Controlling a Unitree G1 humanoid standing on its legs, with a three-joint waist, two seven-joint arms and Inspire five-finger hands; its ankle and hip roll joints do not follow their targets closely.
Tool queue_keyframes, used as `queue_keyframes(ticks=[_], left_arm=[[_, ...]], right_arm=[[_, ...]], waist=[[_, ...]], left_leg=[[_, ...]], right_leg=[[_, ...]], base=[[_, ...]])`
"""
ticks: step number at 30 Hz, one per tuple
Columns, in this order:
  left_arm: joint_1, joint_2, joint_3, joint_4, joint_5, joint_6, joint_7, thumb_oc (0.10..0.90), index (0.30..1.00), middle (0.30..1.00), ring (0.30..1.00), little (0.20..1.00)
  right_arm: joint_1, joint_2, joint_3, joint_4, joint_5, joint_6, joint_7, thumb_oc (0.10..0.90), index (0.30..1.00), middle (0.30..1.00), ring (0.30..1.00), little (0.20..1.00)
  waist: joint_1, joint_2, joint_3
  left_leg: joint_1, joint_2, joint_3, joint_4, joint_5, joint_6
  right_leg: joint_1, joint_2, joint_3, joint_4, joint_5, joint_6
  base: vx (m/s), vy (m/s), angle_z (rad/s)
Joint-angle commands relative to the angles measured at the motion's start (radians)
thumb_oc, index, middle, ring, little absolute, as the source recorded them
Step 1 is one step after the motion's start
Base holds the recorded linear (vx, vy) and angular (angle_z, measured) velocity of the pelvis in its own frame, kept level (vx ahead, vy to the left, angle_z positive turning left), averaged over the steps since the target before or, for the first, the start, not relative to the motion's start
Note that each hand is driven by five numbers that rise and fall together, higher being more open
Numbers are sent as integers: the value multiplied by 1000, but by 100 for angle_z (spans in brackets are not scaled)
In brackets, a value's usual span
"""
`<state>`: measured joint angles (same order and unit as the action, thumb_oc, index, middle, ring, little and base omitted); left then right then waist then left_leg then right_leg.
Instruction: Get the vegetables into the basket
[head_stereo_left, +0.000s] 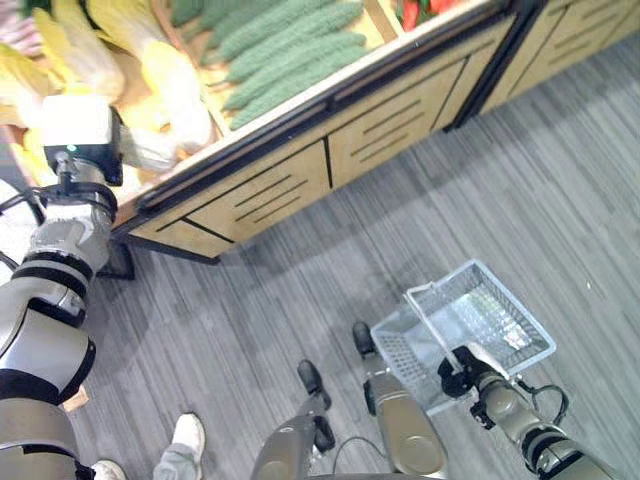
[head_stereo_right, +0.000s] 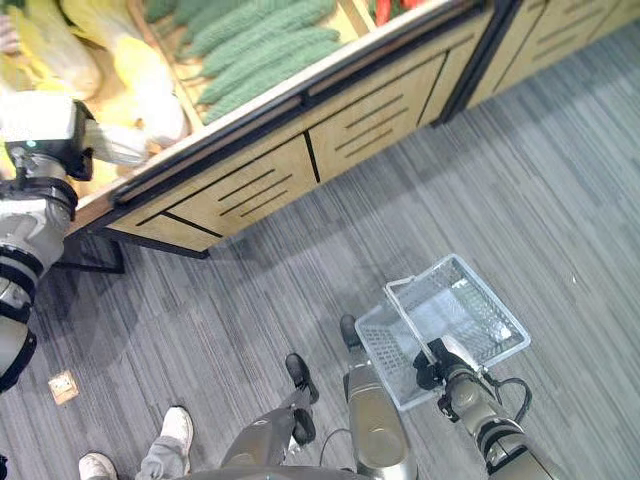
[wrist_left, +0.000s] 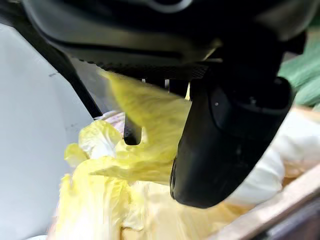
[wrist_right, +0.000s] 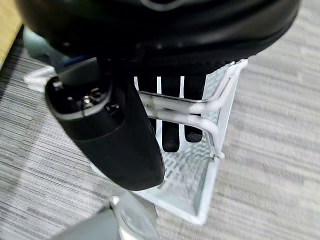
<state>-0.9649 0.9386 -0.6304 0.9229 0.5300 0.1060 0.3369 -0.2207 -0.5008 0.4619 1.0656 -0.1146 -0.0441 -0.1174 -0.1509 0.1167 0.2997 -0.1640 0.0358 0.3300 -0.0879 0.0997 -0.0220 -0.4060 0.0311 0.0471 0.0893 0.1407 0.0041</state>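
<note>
The right hand (wrist_right: 125, 135) has its fingers curled under the handle of the white wire basket (head_stereo_left: 500, 310), so it hangs low, ready to receive vegetables. The left hand (wrist_left: 230, 130) reaches into the wooden display stand (head_stereo_left: 300, 180) and grips a yellow cabbage (wrist_left: 145, 125). Green cucumbers (head_stereo_left: 290, 45) lie beside, above the grey striped floor (head_stereo_left: 560, 170).

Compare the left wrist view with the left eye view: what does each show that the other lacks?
Left wrist view alone: the left hand up close, its fingers gripping yellow cabbage leaves. Left eye view alone: the white basket hanging from the right hand over the grey floor, and a person's white shoe. Shared: the cabbages, green cucumbers and the wooden display stand.
</note>
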Motion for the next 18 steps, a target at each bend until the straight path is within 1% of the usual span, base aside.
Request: queue_keyframes(ticks=[1,3,4,5,6,7,9,10,11,12,13,14,16,17,18], left_arm=[[99,102,61,-80,2,-21,28,400,300,300,300,300],[158,124,116,-179,1,-28,37,400,300,300,300,300],[168,126,124,-185,3,-26,35,400,300,300,300,300],[221,141,174,-261,-2,-39,38,400,300,300,300,300],[256,146,203,-293,0,-42,34,400,300,300,300,300],[264,147,211,-298,1,-41,32,400,300,300,300,300],[395,148,326,-398,8,-47,19,400,300,300,300,300],[398,148,329,-400,9,-46,19,400,300,300,300,300],[426,147,358,-434,9,-45,19,400,300,300,300,300],[472,127,404,-476,0,-48,19,400,300,300,300,300],[480,126,412,-481,1,-47,17,400,300,300,300,300],[557,94,478,-563,-2,-50,8,400,300,300,300,300],[620,63,525,-618,-8,-58,5,400,300,300,300,300],[661,40,558,-670,-13,-64,-1,400,300,300,300,300],[750,3,628,-735,-20,-72,-11,400,300,300,300,300]], right_arm=[[148,55,-10,12,-47,-13,18,400,300,300,300,300],[166,65,-25,19,-59,-7,26,400,300,300,300,300],[167,64,-23,18,-60,-7,26,400,300,300,300,300],[173,75,-32,40,-77,1,36,400,300,300,300,300],[179,79,-41,46,-84,5,40,400,300,300,300,300],[179,77,-39,45,-85,6,40,400,300,300,300,300],[202,91,-60,59,-110,20,57,400,300,300,300,300],[201,90,-59,59,-110,20,57,400,300,300,300,300],[206,95,-64,64,-117,25,59,400,300,300,300,300],[209,101,-74,64,-124,29,64,400,300,300,300,300],[209,99,-72,63,-124,29,64,400,300,300,300,300],[219,108,-85,61,-131,37,71,400,300,300,300,300],[226,115,-99,67,-137,44,72,400,300,300,300,300],[228,119,-108,67,-139,49,76,400,300,300,300,300],[235,121,-117,67,-146,54,80,400,300,300,300,300]], waist=[[30,-67,-103],[45,-75,-129],[43,-74,-127],[54,-82,-154],[57,-86,-167],[55,-85,-166],[64,-99,-209],[62,-98,-208],[67,-102,-218],[73,-109,-232],[70,-108,-232],[77,-114,-247],[83,-121,-260],[87,-123,-263],[89,-125,-269]], left_leg=[[69,-8,-40,1,-123,-9],[103,-9,-46,1,-133,-6],[106,-9,-45,1,-134,-6],[138,-11,-52,1,-145,-2],[152,-13,-55,1,-149,-1],[154,-13,-55,1,-150,-1],[200,-18,-67,1,-161,4],[201,-18,-68,1,-161,4],[210,-20,-72,1,-164,7],[222,-24,-81,1,-169,10],[223,-24,-81,1,-169,11],[233,-28,-93,1,-172,14],[243,-29,-100,1,-177,17],[249,-31,-106,1,-180,21],[257,-34,-111,1,-185,25]], right_leg=[[209,-55,-20,-177,-67,102],[245,-55,-27,-177,-79,102],[248,-55,-27,-177,-80,102],[282,-55,-35,-177,-91,103],[298,-56,-40,-177,-95,103],[300,-56,-40,-177,-96,104],[353,-56,-53,-177,-109,103],[354,-56,-53,-177,-109,103],[365,-57,-57,-177,-112,104],[380,-58,-62,-177,-115,105],[382,-59,-63,-177,-115,105],[396,-62,-72,-177,-116,106],[410,-64,-82,-177,-118,106],[416,-66,-85,-177,-119,105],[426,-67,-89,-177,-121,105]], base=[[-3,46,11],[0,56,9],[-27,84,10],[-30,87,14],[-30,87,14],[-24,73,19],[-66,98,15],[-58,74,10],[-81,67,13],[-81,68,18],[-116,84,26],[-74,53,23],[-87,62,15],[-103,72,26],[-108,74,27]])
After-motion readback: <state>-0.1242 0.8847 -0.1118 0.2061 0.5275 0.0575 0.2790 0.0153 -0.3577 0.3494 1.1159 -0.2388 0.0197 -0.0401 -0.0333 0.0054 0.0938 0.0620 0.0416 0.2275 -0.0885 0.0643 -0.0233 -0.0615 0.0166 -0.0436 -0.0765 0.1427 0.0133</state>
